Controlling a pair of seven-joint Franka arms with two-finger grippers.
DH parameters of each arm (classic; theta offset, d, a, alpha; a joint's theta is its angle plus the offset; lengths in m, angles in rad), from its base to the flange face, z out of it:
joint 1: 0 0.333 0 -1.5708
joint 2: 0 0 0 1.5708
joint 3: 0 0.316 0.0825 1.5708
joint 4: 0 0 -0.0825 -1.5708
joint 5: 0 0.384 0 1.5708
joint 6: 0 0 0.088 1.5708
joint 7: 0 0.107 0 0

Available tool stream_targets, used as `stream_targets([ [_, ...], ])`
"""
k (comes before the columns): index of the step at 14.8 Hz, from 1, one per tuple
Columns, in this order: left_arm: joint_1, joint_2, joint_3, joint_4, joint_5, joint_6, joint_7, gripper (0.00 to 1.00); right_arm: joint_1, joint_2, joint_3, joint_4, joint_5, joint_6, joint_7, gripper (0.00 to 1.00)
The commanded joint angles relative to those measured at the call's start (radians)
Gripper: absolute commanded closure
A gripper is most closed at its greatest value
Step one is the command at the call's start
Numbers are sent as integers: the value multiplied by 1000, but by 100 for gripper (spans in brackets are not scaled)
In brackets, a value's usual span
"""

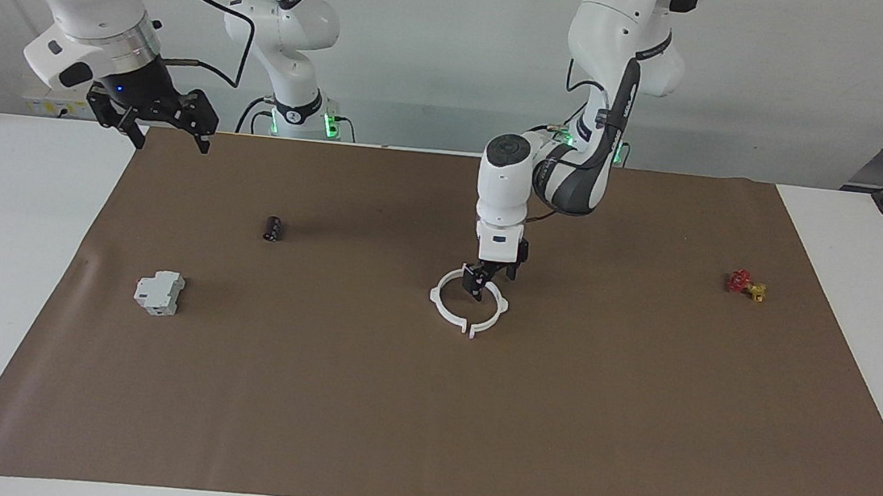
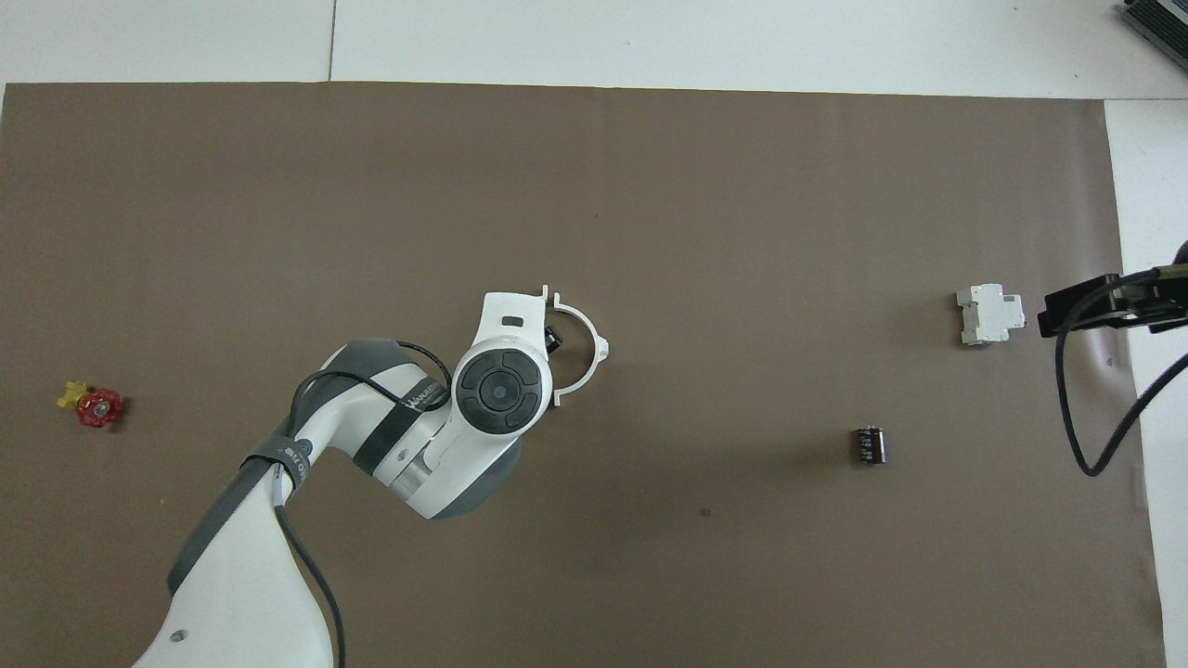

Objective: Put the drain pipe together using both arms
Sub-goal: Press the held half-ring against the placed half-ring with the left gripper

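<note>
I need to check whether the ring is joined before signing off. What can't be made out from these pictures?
- Overhead view: the left arm covers one half of the ring and most of the left hand.
- Facing view: whether the arc ends touch is too small to tell; the left hand hides part of the rim.
- Overhead view: the right hand is cut off by the edge.

Opposed high views, shared brown mat [image 1: 314,398]
</note>
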Motion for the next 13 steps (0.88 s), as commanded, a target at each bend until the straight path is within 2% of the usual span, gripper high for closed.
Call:
stream_targets([
  [1, -17, 9, 14, 12, 27, -10, -19, 0, -13, 0, 9, 4, -3, -13, 20, 0],
  [9, -18, 6, 15, 28, 27, -56, -18, 0, -13, 0, 9, 3, -3, -13, 20, 0],
  [13, -9, -44, 14, 47, 28, -143, 27, 0, -13, 0, 9, 3, -3, -13, 20, 0],
])
